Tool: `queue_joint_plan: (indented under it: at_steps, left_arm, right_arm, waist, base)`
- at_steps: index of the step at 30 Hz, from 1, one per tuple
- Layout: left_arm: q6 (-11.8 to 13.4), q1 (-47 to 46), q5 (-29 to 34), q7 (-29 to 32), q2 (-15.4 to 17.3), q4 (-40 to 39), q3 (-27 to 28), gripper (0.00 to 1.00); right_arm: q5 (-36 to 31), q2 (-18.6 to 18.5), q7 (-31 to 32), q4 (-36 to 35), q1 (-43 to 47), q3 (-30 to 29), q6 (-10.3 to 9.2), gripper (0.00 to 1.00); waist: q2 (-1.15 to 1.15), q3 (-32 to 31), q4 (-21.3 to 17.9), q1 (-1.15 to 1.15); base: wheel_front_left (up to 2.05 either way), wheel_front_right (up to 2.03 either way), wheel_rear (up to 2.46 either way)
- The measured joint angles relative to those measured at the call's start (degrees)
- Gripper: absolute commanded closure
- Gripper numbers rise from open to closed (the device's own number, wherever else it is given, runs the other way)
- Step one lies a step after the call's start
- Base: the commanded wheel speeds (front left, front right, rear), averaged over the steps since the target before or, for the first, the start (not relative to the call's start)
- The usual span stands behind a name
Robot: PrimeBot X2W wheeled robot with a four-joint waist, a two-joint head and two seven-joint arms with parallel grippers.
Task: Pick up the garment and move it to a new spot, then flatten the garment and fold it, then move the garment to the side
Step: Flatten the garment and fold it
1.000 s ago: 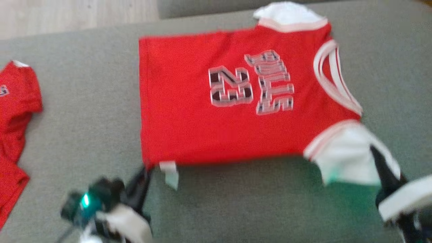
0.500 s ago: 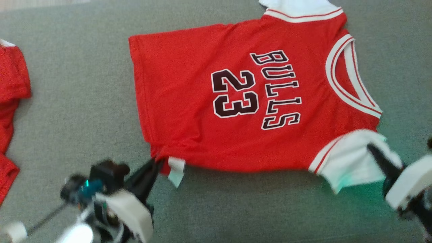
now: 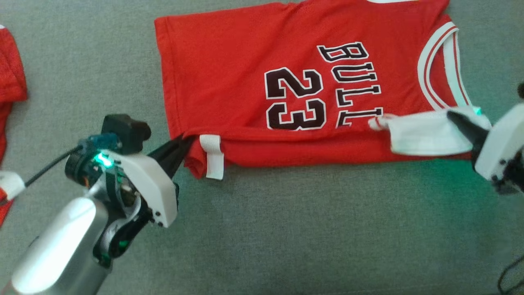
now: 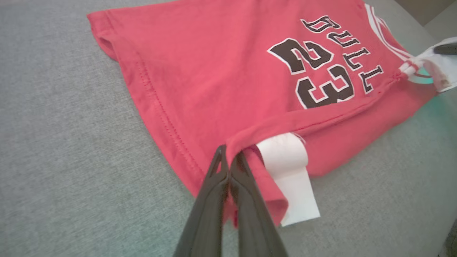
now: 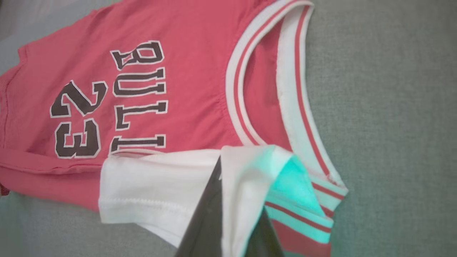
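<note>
The garment [image 3: 245, 82] is a red jersey with "BULLS 23" print and white trim, lying flat on the grey cloth surface [image 3: 307, 229]. My left gripper [image 3: 186, 141] is shut on its near hem corner, beside a white tag [image 3: 213, 155]; the left wrist view shows the hem [image 4: 246, 141] pinched at the fingertips of the left gripper [image 4: 228, 153]. My right gripper [image 3: 452, 116] is shut on the white sleeve [image 3: 421, 133], which lies folded over the lettering. In the right wrist view the sleeve [image 5: 150, 185] passes between the fingers of the right gripper [image 5: 241, 185]. The near edge is turned over onto the jersey.
Another red garment [image 3: 10, 82] lies at the left edge of the head view. A dark cable [image 3: 511, 274] shows at the lower right corner. Bare grey cloth stretches in front of the jersey.
The head camera has tilted down. Both grippers have carried the jersey's near edge away from me, folding it over the body; the white sleeve now covers the end of the lettering.
</note>
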Motion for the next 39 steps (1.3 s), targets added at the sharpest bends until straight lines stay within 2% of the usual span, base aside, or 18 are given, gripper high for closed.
queue_joint_plan:
  at_steps: [2, 3, 4, 5, 6, 7, 8, 9, 16, 21, 23, 31, 39]
  left_arm:
    - [-0.4, -1.1, 0.0, 0.3, -0.1, 1.2, 0.0, 1.00]
    - [-0.4, -1.4, 0.0, 0.4, -0.4, 1.7, 0.0, 1.00]
    - [-0.4, -1.7, 0.0, 0.4, -0.8, 2.3, 0.0, 1.00]
    - [-0.4, -2.0, 0.0, 0.4, -1.2, 3.0, -0.1, 1.00]
    - [-0.4, -2.1, 0.0, 0.4, -1.5, 3.5, -0.1, 1.00]
    - [-0.4, -2.1, -0.1, 0.4, -1.9, 4.0, -0.1, 0.89]
    - [-0.4, -2.0, -0.1, 0.3, -2.2, 4.7, -0.3, 0.58]
    - [-0.3, -2.0, -0.2, -0.1, -2.6, 5.2, -0.3, 0.01]
    - [2.5, 2.7, -2.1, -4.4, -3.4, 6.3, 1.7, 0.00]
    - [4.8, 8.8, -3.2, -7.6, -3.2, 3.2, 4.0, 0.00]
    - [5.7, 10.3, -3.3, -8.1, -3.4, 2.1, 4.0, 0.00]
    - [5.6, 10.2, -3.6, -8.0, -4.7, 3.5, 3.0, 0.00]
    - [4.8, 7.6, -3.7, -7.6, -5.9, 5.6, 2.1, 0.00]
  right_arm:
    - [-1.4, -0.3, -1.2, 1.8, -2.2, 1.3, 0.00, 1.00]
    - [-1.8, -0.7, -2.1, 2.9, -3.2, 1.9, 0.00, 0.84]
    - [-2.3, -1.0, -3.3, 3.8, -4.1, 2.4, 0.00, 0.36]
    - [-2.9, -1.5, -5.0, 4.6, -5.0, 3.4, 0.00, 0.00]
    - [-3.4, -2.0, -6.4, 5.4, -5.6, 4.0, 0.01, 0.00]
    - [-3.6, -2.3, -7.6, 6.3, -6.2, 4.8, 0.00, 0.00]
    - [-3.7, -2.8, -8.8, 7.1, -6.4, 5.8, 0.00, 0.00]
    - [-3.6, -3.4, -9.8, 7.7, -6.4, 6.9, 0.00, 0.00]
    - [-2.6, -5.9, -17.7, 8.2, -4.4, 9.4, 0.01, 0.00]
    - [-3.4, -8.4, -21.5, 6.6, 3.3, 9.0, 0.01, 0.00]
    - [-4.3, -8.5, -23.6, 7.5, 6.9, 6.3, 0.01, 0.00]
    - [-8.0, -6.1, -27.5, 12.7, 5.9, 4.3, 0.00, 0.00]
    - [-8.7, -4.8, -28.1, 17.3, 2.1, 6.7, 0.01, 0.00]
  waist:
    - [0.00, 0.4, 0.1, 0.00]
    - [0.00, 0.5, 0.2, 0.00]
    - [0.00, 0.5, 0.2, 0.00]
    - [0.00, 0.5, 0.3, 0.00]
    - [0.00, 0.3, 0.3, -0.01]
    - [0.00, 0.1, 0.4, -0.01]
    - [0.00, -0.1, 0.4, -0.01]
    - [0.00, -0.5, 0.4, -0.01]
    - [0.00, -4.0, -0.6, -0.02]
    - [0.00, -5.6, -2.0, -0.03]
    - [0.00, -5.0, -2.2, -0.02]
    - [0.00, -2.2, -1.9, -0.01]
    - [0.00, -1.6, -1.7, -0.01]
  base:
    - [0.00, 0.00, 0.00]
    - [0.00, 0.00, 0.00]
    - [0.00, 0.00, 0.00]
    - [0.00, 0.00, 0.00]
    - [0.00, 0.00, 0.00]
    - [0.00, 0.00, 0.00]
    - [0.00, 0.00, 0.00]
    - [0.00, 0.00, 0.00]
    - [0.00, 0.00, 0.00]
    - [0.00, 0.00, 0.00]
    - [0.00, 0.00, 0.00]
    - [0.00, 0.00, 0.00]
    - [0.00, 0.00, 0.00]
